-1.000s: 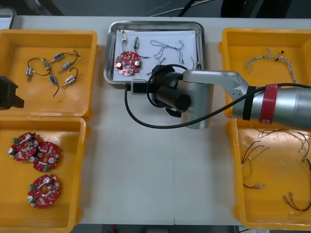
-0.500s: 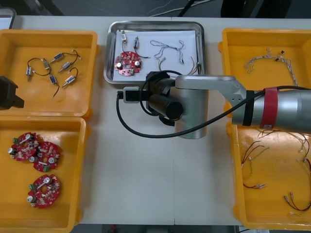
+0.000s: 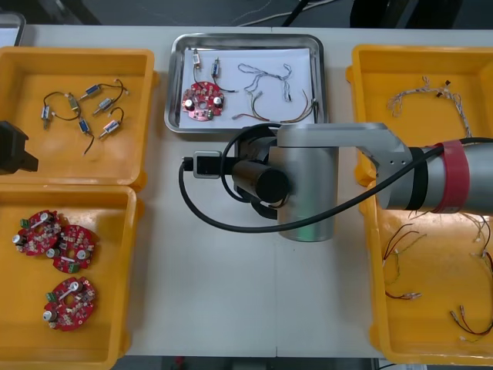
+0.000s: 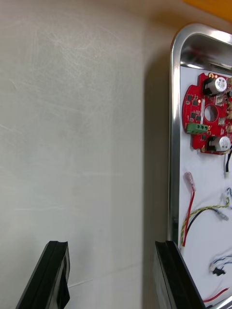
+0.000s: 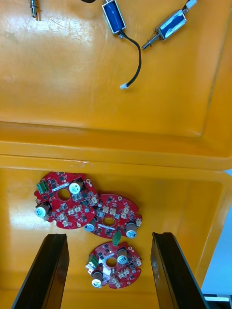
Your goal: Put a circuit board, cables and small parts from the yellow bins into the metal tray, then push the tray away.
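Front view: four glossy yellow bins (image 3: 77, 54) flank a shiny metal tray (image 3: 245, 38), white inside, on the pale worktop (image 3: 231, 308). The tray holds one round red circuit board (image 3: 202, 102), thin cables (image 3: 266, 76) and two small metal parts (image 3: 216, 66).

Right wrist view: the right hand (image 4: 112, 244) hangs released over the scuffed worktop, beside the tray's rim.

Left wrist view: the left hand (image 5: 108, 235), released, hangs above three boards (image 5: 63, 200) in a bin.

The metal tray (image 3: 246, 37) has a shiny, mirror-smooth rim; the yellow bins (image 3: 77, 52) are glossy plastic; the surface (image 3: 231, 293) is matt, faintly scuffed.
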Controlling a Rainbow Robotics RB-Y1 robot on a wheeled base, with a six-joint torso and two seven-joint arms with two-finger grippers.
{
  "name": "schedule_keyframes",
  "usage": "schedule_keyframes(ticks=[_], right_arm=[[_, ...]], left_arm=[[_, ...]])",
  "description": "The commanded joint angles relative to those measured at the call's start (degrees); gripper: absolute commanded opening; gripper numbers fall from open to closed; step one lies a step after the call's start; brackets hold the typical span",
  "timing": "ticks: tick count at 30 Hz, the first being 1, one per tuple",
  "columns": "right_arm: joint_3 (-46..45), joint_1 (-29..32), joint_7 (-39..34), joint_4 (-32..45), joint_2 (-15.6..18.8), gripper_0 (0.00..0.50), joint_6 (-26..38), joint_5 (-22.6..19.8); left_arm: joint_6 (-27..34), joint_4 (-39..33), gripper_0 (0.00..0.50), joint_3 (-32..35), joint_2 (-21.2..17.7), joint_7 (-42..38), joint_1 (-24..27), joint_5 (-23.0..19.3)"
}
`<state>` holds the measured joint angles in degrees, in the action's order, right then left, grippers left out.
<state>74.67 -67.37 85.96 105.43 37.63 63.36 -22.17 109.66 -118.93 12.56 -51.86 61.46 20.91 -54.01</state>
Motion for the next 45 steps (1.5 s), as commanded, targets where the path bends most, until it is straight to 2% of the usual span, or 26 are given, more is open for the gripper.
schedule_keyframes(ticks=[1,12,18,21,24,36,45], right_arm=[[-5.5,-0.1,-6.1,5.1,2.8,0.5,4.9,-5.2],[-17.2,4.9,-13.5,12.2,6.2,0.5,16.3,-13.8],[-24.0,6.7,-17.5,13.0,9.2,0.5,21.9,-21.8],[-28.2,8.0,-18.2,13.0,11.8,0.5,24.9,-25.9],[-31.9,9.6,-18.4,13.0,13.8,0.5,27.4,-28.2],[-45.7,18.2,-19.3,11.1,22.5,0.5,33.1,-34.7],[-55.5,22.8,-19.3,5.8,24.6,0.5,37.3,-36.8]], left_arm=[[0.3,-1.7,0.5,1.9,-1.6,4.0,-0.8,0.5],[0.3,-1.7,0.5,1.9,-1.6,4.0,-0.8,0.5],[0.3,-1.7,0.5,1.9,-1.6,4.0,-0.8,0.5],[0.3,-1.7,0.5,1.9,-1.6,4.0,-0.8,0.5],[0.3,-1.7,0.5,1.9,-1.6,4.0,-0.8,0.5],[0.3,-1.7,0.5,1.9,-1.6,4.0,-0.8,0.5],[0.3,-1.7,0.5,1.9,-1.6,4.0,-0.8,0.5]])
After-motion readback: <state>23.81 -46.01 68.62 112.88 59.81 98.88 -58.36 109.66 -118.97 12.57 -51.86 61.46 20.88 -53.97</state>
